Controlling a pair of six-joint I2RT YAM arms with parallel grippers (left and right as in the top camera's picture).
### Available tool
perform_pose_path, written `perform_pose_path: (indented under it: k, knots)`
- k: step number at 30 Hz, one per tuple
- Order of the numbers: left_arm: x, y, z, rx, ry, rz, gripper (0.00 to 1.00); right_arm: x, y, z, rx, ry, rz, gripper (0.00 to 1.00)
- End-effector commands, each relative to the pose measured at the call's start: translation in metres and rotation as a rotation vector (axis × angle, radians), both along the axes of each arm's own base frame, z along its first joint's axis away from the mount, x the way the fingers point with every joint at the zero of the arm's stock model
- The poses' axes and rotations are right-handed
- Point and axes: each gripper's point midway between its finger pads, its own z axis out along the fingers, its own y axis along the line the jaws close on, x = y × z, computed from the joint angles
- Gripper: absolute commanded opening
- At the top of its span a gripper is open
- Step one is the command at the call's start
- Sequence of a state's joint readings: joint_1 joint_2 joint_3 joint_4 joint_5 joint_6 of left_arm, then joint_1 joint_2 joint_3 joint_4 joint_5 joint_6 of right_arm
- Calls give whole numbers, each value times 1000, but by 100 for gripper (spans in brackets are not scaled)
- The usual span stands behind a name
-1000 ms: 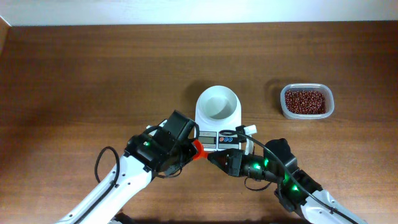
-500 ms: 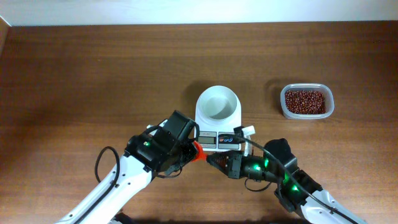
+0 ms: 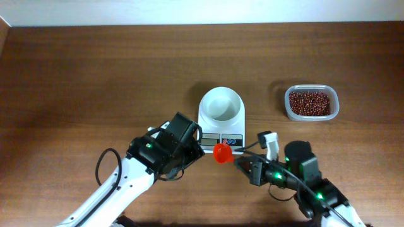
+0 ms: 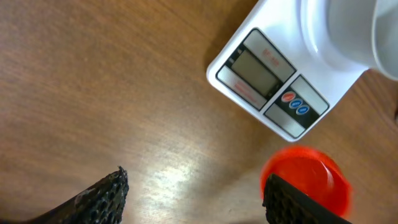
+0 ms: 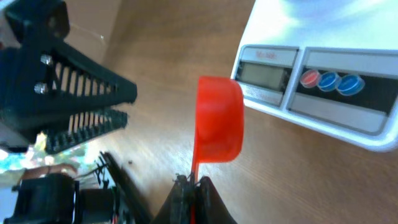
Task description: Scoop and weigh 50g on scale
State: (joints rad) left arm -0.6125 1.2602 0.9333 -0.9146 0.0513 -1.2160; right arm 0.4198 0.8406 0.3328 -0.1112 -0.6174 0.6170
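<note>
A brown wooden table is filling the overhead view. At lower left, the white and black left arm is reaching in from the bottom edge toward the middle. The left pincer is standing spread wide, its two black ridged fingers well apart over bare wood and gripping nothing. Its right-hand finger is sitting just beside a small red-orange round plastic scoop.

At the centre, the white rounded-rectangle digital kitchen scale is resting flat on the table. A round white bowl is sitting on its far end, showing only white inside. The grey display and blue buttons are facing the near edge. The scoop is hovering just in front of that display end; whether it is touching the scale cannot be told.

To the right of the scoop, the right pincer is pressed together, pinching the scoop's thin handle, with the cup pointing toward the left arm. The right arm is coming in from the lower right corner.

At far right, a clear rectangular plastic container is sitting well apart from the scale. The small dark red-brown beans are lying heaped inside it.
</note>
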Motion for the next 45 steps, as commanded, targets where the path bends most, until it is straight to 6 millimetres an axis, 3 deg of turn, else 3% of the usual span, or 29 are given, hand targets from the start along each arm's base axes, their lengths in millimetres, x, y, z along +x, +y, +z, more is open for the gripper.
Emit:
perform_pose_path:
  k: [1,4,5,9,10,11,12,13,18,23,28,31,35,45]
  knots:
    - [2,1,3,5,-19,-1,76,-8,-19,24,14,-81,-39,4]
    - [2,1,3,5,-19,-1,82,-12,-35,43,37,-151,-100,4]
    - [2,1,3,5,-19,-1,99,-13,-40,51,45,-177,-118,4]
    - [2,1,3,5,-19,-1,99,-14,-56,91,69,-290,-191,4]
    - [2,1,3,5,-19,-1,93,-13,-59,100,71,-309,-205,4]
    - [2,1,3,4,-19,-1,33,-12,-63,110,64,-333,-222,4]
    - [2,1,3,2,-18,-2,2,-12,-65,116,53,-355,-227,4]
    - [2,1,3,1,-19,-2,0,-12,-68,125,40,-382,-233,4]
    - [7,-18,9,-26,-81,-48,0,-14,-78,147,16,-429,-274,4]
    - [17,-38,8,45,-208,-104,0,-13,-80,142,-15,-435,-273,4]
    - [30,-69,-20,62,-226,-146,0,-9,-86,140,-40,-434,-315,4]
    - [43,-83,-51,78,-210,-149,0,3,-105,138,-102,-444,-429,4]
    - [57,-99,-73,95,-251,-244,0,13,-123,136,-159,-454,-536,4]
    - [77,-103,-86,132,-321,-231,0,16,-127,142,-159,-476,-563,4]
